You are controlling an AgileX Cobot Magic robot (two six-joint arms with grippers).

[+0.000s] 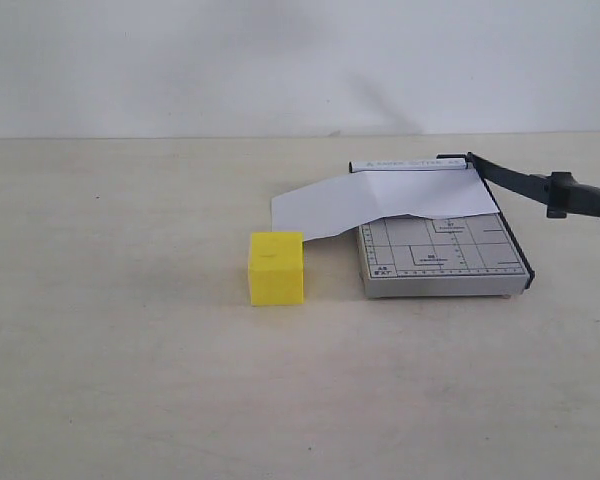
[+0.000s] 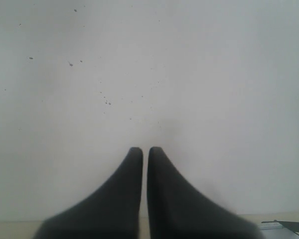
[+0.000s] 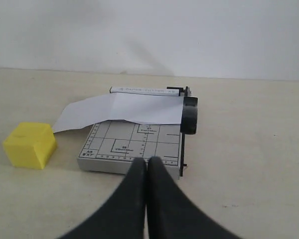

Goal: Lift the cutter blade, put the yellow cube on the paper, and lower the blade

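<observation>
1. Spreading under everything is the pale beige tabletop [image 1: 130, 380], backed by a plain white wall.
2. On it sits the small grey gridded paper-trimmer base [image 1: 445, 262], flat and to the right of the middle in the exterior view.
3. The white rectangular sheet of paper [image 1: 380, 200] lies across the far part of the base and overhangs its left side, bowed along a crease. It looks flimsy; a nudge would likely slide or buckle it, so anything set on it should come straight down.
4. The long thin black cutter blade [image 1: 520, 182] is hinged at the base's far right corner and angles out past the right edge, apparently lifted off it. It should be stiff and swing on an arc. The thick rounded handle end [image 1: 580, 195] is the place to take hold.
5. The bright yellow plain cube [image 1: 276, 267] stands on the table just left of the base, not yet on the paper. Whether the sheet's hanging corner touches it I cannot tell. It looks rigid, light and smooth-faced, so pinch two opposite sides squarely.
6. The right gripper [image 3: 148, 160] faces the trimmer's near edge, fingers pressed together and holding nothing. The left gripper [image 2: 145, 149] is likewise closed and empty, pointing at the wall.
</observation>
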